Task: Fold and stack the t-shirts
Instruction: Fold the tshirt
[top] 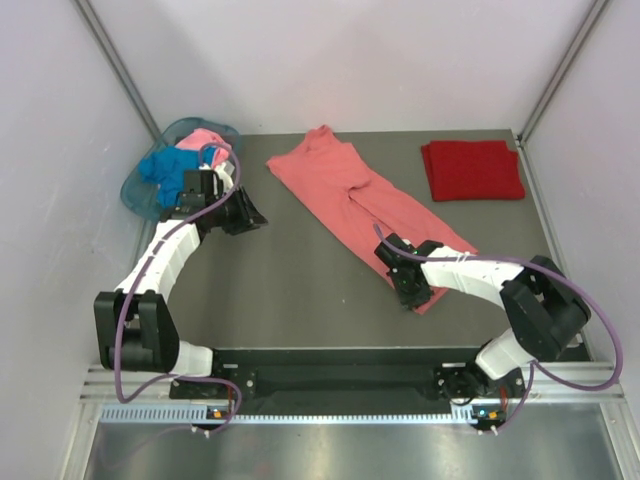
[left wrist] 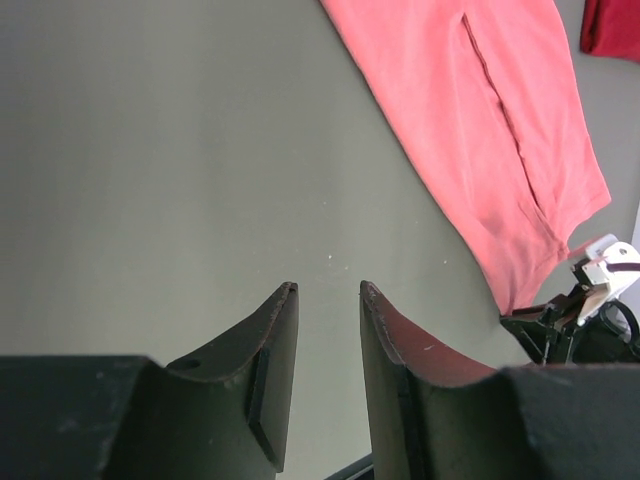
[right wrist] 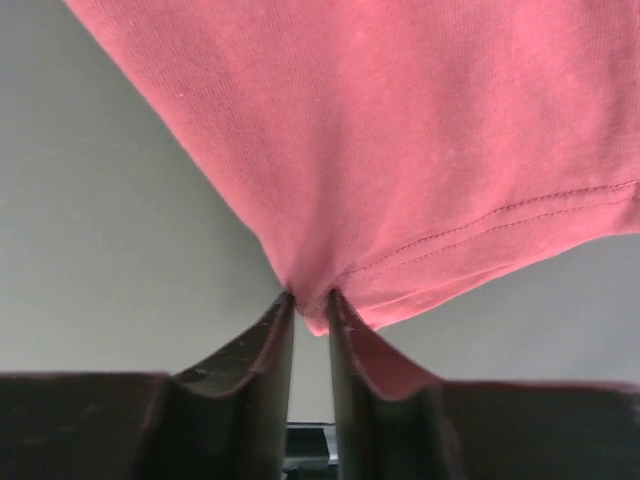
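Observation:
The salmon-coral t-shirt [top: 350, 195] lies spread diagonally across the mat, and also shows in the left wrist view [left wrist: 480, 120]. My right gripper [top: 410, 285] is at its near hem, shut on a pinched corner of the fabric [right wrist: 400, 150], with the fingertips [right wrist: 310, 295] close together. My left gripper [top: 250, 218] is open and empty over bare mat left of the shirt [left wrist: 327, 290]. The dark red t-shirt [top: 472, 170] lies folded at the back right. The bright blue t-shirt [top: 165, 165] and the light pink t-shirt [top: 205, 138] lie bunched in the basket.
The translucent teal basket [top: 135, 190] stands at the back left corner, just behind my left gripper. White walls close in the mat on the left, back and right. My right arm [left wrist: 590, 300] shows at the edge of the left wrist view.

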Robot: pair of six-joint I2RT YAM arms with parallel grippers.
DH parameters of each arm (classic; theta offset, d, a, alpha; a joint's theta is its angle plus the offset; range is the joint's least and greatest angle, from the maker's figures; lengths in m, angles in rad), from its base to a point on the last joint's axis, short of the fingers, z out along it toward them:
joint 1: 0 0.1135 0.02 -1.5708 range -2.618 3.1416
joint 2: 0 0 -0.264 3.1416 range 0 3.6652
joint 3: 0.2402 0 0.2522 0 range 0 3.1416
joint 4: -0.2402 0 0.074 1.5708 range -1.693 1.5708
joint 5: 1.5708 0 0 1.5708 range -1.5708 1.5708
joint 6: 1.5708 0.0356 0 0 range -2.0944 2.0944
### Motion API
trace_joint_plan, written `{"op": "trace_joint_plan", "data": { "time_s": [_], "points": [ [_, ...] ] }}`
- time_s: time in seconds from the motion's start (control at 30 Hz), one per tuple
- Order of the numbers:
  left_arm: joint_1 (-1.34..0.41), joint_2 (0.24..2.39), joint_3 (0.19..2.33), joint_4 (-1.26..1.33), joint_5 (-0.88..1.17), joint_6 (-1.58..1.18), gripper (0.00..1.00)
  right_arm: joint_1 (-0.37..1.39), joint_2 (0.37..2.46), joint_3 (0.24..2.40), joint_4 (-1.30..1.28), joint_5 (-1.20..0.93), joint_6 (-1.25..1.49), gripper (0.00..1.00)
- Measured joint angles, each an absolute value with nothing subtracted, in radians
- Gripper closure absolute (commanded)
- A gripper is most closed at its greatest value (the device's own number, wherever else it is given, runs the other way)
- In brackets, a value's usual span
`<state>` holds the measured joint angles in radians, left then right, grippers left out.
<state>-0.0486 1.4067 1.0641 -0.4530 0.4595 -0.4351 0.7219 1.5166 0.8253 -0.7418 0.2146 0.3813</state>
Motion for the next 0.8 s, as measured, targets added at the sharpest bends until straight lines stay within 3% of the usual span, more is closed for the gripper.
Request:
{"op": "trace_joint_plan", "data": {
  "time_s": [0.17, 0.47, 0.8],
  "points": [
    [-0.049, 1.404, 1.064, -0.454, 0.435, -0.430, 0.64, 0.723, 1.520, 0.825, -0.746, 0.235, 0.384, 1.00],
    [-0.044, 1.403, 1.064, -0.443, 0.384, -0.424, 0.63, 0.793, 1.520, 0.826, -0.748, 0.241, 0.399, 1.00],
    [0.064, 1.472, 1.074, -0.434, 0.366, -0.437, 0.62, 1.113, 1.606, 0.963, -0.752, 0.164, 0.566, 1.00]
  ]
}}
